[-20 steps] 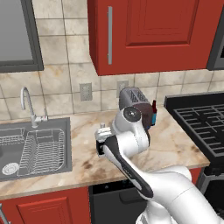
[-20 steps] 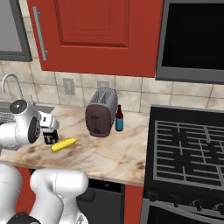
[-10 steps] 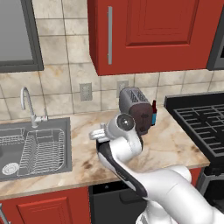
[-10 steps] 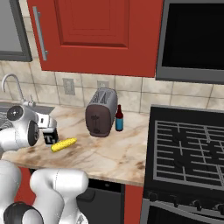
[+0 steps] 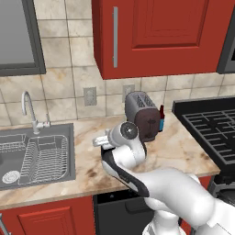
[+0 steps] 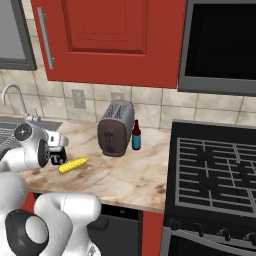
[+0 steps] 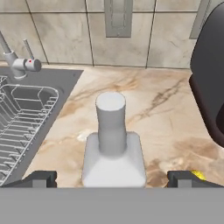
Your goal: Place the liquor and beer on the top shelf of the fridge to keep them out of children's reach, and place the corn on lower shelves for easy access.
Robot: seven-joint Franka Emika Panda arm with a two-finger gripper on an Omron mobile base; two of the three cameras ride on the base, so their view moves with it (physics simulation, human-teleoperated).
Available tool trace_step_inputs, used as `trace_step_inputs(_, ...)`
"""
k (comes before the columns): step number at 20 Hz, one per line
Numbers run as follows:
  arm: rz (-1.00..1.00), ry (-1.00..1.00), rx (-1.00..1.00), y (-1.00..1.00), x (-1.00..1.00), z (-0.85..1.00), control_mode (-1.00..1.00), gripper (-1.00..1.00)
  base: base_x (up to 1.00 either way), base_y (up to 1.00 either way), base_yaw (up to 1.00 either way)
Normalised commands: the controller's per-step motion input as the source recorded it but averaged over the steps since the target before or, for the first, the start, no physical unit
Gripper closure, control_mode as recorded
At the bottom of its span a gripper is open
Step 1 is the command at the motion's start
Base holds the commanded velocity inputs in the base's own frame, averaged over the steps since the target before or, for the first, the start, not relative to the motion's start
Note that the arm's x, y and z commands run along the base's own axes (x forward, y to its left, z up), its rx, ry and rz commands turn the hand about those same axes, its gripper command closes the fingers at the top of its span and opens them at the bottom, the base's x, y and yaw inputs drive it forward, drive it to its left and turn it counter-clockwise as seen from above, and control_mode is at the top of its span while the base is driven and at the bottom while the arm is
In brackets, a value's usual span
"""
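From the left base view, the white arm bends low over the marble surface (image 5: 183, 147), its wrist between the sink (image 5: 36, 156) and the dark toaster (image 5: 143, 120). The arm's own body hides the claw and whatever stands beneath it. Just right of the toaster, a sliver of the beer (image 5: 161, 120) peeks out, red-brown with a blue label.

The right base view opens up what the left one covers. The claw (image 6: 56, 156) hangs close above the surface near the sink's edge, and the corn (image 6: 73, 165) lies on its side just beside it, toward the toaster (image 6: 114, 129). The beer (image 6: 136, 136) stands upright and in full sight here, right next to the toaster, with the black stove (image 6: 215, 175) further along.

The hand view best shows the liquor (image 7: 113, 144): a pale bottle with a slim neck, upright on the surface, seen from above its shoulder. It stands between the two dark fingertips (image 7: 40, 178), which sit far apart on either side and touch nothing, so the claw is wide. A speck of yellow corn (image 7: 197, 175) shows by the right tip, the dish rack (image 7: 22, 127) lies left and the toaster's dark flank (image 7: 210, 87) rises right.
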Motion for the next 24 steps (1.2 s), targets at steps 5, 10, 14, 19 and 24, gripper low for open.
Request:
trace_step_inputs(5, 0.0, 0.0, 0.0, 0.0, 0.27, -0.15, -1.0, -1.0, 0.0, 0.0, 0.0)
trace_step_inputs(10, 0.0, 0.0, 0.0, 0.03, 0.27, -0.15, -1.0, -1.0, 0.0, 0.0, 0.0)
trace_step_inputs(14, 0.0, 0.0, 0.0, 0.02, 0.25, -0.16, -1.0, -1.0, 0.0, 0.0, 0.0)
trace_step_inputs(19, 0.0, 0.0, 0.0, 0.03, 0.2, -0.17, -1.0, -1.0, 0.0, 0.0, 0.0)
trace_step_inputs(24, 0.0, 0.0, 0.0, 0.05, 0.23, -0.17, -1.0, -1.0, 0.0, 0.0, 0.0)
